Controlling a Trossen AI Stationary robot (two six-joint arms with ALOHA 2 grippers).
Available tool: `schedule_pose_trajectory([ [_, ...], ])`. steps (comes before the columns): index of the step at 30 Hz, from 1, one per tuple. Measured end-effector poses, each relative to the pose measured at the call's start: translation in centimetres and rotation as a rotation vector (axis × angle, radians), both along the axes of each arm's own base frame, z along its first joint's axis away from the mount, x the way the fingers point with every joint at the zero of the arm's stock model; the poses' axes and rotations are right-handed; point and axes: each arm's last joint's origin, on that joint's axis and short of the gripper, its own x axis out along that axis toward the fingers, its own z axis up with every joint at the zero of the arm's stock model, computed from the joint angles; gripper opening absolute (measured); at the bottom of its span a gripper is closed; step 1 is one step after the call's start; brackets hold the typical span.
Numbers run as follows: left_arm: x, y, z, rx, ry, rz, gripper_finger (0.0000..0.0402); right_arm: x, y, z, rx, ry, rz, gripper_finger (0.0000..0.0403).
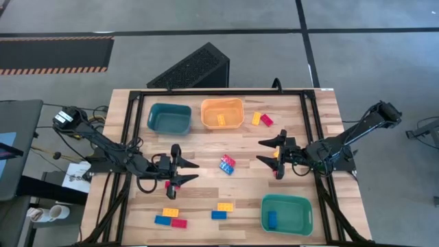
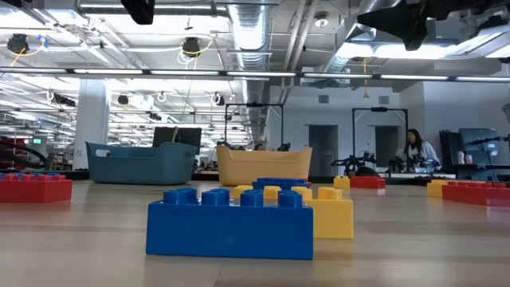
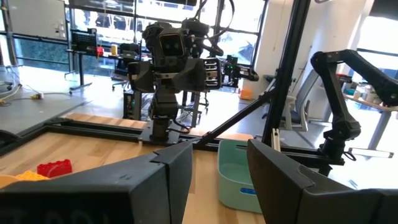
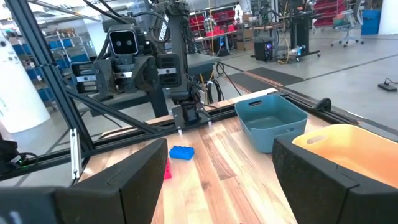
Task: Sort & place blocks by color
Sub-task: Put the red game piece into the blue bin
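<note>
From above, the wooden slatted table [image 1: 206, 147] carries three plastic bins. Taking the orange plastic bin [image 1: 222, 114] at the far edge as landmark: a yellow studded brick [image 1: 220, 120] lies inside it, the dark teal plastic bin [image 1: 170, 118] sits just to its left, and a yellow brick touching a red brick [image 1: 261, 120] lies just to its right. Nearer the middle of the table, below the orange bin, a blue and red brick pair [image 1: 227, 163] lies in the open. The light green plastic bin [image 1: 287, 213] stands at the near right, well apart from the orange bin, with a blue brick [image 1: 271, 219] inside. Along the near edge are a yellow, blue and red cluster [image 1: 171, 217] and a yellow and blue pair [image 1: 221, 210].

The left gripper [image 1: 189, 171] hovers below the dark teal bin, fingers parted, with nothing visibly between them. The right gripper [image 1: 264, 151] hovers right of the blue and red pair, fingers spread wide, empty.

At table height, a blue studded brick [image 2: 229, 223] fills the foreground with a yellow brick [image 2: 328, 211] touching behind it; the dark teal and orange bins stand beyond. A person [image 2: 417, 150] stands in the room far behind.

The left wrist view shows its two dark fingers [image 3: 177, 168] apart, empty, the light green bin ahead.

The right wrist view shows wide-set fingers [image 4: 140, 171] holding nothing, with the orange and dark teal bins ahead.
</note>
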Motion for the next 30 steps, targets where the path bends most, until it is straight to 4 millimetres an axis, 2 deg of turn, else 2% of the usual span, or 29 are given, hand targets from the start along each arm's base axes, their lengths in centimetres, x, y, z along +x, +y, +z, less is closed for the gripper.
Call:
schedule_pose_trajectory([
  [30,0.01,0.00,-0.02,0.016,0.003,0.001,0.0141,0.00,0.00,0.00,0.017,-0.004,0.000,0.0311],
])
